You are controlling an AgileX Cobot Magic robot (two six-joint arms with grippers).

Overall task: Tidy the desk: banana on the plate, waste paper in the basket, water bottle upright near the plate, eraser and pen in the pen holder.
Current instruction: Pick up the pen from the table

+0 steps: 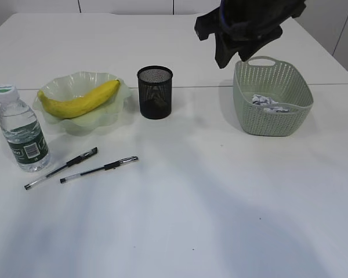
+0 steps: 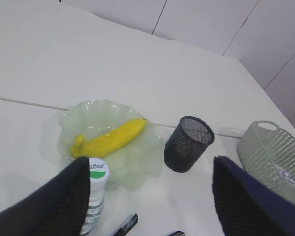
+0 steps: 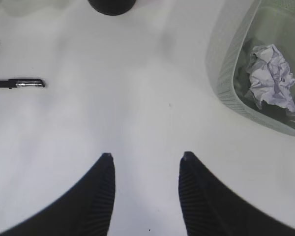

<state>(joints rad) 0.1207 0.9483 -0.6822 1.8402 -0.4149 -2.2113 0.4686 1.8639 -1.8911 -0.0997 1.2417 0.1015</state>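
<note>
Both sets of jaws stand spread w/ nothing between them.

Exterior view: right arm shows as a dark mass at the top, above the basket; its fingertips can be made out here. Left arm isn't seen. Banana lies in the plate, back left of the desk. Water bottle stands upright just left-front of the plate. Pen holder stands right of the plate, apart from it. Two pens lie side by side on the desk in front of plate and bottle. Crumpled waste paper sits inside the basket. Something dark shows thru the holder's mesh, poss. the eraser, can't tell.

Left wrist view: left gripper hangs open above the bottle cap, fingers wide apart, empty. Banana in plate; pen holder to the right, basket at far right edge. Pen tips just visible at bottom.

Right wrist view: right gripper is parted over bare desk, holding nothing. Basket to the upper right w/ waste paper inside. One pen at the left edge; holder base at top.
</note>
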